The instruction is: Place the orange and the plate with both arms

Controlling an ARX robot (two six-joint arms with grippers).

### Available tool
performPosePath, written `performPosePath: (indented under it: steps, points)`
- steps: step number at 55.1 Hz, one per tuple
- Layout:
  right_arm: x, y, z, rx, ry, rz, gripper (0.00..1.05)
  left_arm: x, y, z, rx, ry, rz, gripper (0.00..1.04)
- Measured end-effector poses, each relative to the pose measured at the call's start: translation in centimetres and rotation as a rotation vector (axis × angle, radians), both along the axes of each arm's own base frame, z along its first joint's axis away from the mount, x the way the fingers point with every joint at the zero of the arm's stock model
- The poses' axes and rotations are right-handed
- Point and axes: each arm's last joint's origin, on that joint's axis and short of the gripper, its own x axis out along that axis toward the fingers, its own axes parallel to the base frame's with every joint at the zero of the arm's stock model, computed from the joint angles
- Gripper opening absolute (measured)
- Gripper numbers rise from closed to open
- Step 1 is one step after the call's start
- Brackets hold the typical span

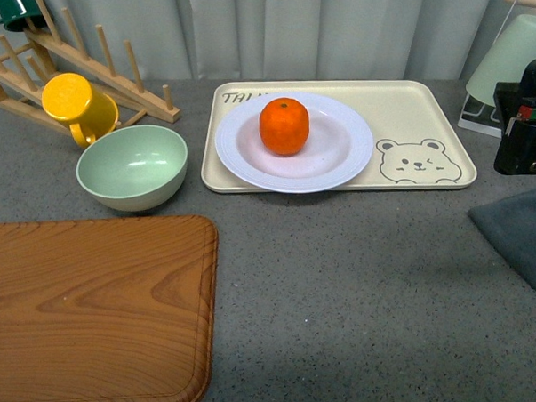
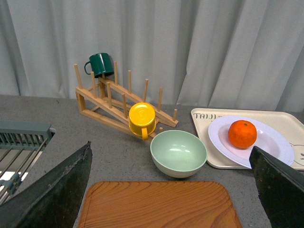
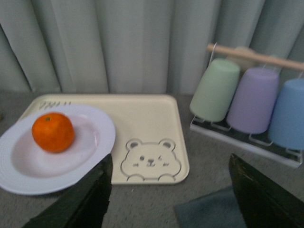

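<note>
A pale green ceramic bowl stands at nine o'clock of the smooth pale lavender-white plate, near enough to be knocked if the plate is dragged that way. The small round bright-orange mandarin sits on that plate, itself on the beige bear tray; any tilt could roll it off. The left gripper and right gripper are seen spread open, empty. At three o'clock, what seems the right arm's dark housing is blurred.

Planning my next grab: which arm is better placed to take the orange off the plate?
Probably the right. Its pincer sits beside the tray holding the plate and orange; its wrist view shows them close. The left pincer looks farther away, in front of the bowl.
</note>
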Motion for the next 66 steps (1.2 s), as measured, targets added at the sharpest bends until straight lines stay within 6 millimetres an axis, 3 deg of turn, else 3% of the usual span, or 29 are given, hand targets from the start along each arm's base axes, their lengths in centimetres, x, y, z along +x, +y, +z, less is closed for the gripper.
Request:
performPosePath:
  steps: [11,20,37,66]
  points:
    - [-2.5,-1.7,1.6,0.006,-0.087,-0.009,0.38,0.0,0.0,0.0,0.0,0.0,0.001,0.98]
    - [-4.7,-2.9,2.2,0.003,-0.081,-0.009,0.01,0.0,0.0,0.0,0.0,0.0,0.001,0.98]
    - [-7.1,-4.6,3.7,0.005,-0.092,-0.013,0.01,0.0,0.0,0.0,0.0,0.0,0.0,0.98]
    - [-9.9,-4.7,4.3,0.005,-0.112,-0.009,0.01,0.0,0.0,0.0,0.0,0.0,0.0,0.98]
